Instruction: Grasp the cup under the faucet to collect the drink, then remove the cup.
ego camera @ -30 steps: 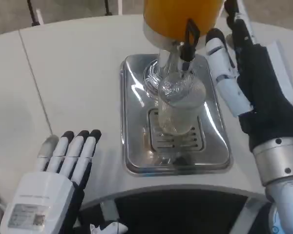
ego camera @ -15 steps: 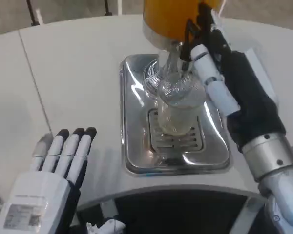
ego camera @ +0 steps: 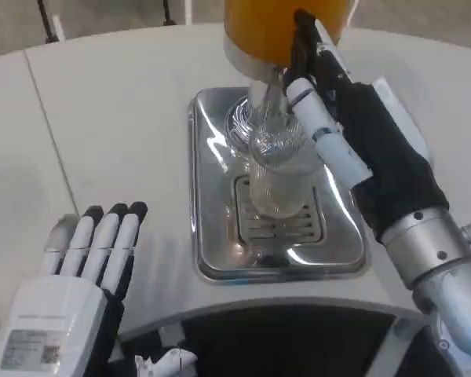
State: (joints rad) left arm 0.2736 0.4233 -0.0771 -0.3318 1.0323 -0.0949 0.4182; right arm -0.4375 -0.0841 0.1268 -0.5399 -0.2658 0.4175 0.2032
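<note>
While the cup (ego camera: pixel 279 177) sits on the tray (ego camera: pixel 212 196) under the faucet (ego camera: pixel 302 51), right hand (ego camera: pixel 353 133), fingers extended, empty, must close round it; left hand (ego camera: pixel 86 267) hovers open near the bench's (ego camera: pixel 118 118) front edge.

Bare table (ego camera: pixel 125 118) left of drip tray (ego camera: pixel 208 259); right hand (ego camera: pixel 361 149) & orange tank (ego camera: pixel 275 27) crowding cup (ego camera: pixel 279 177)
</note>
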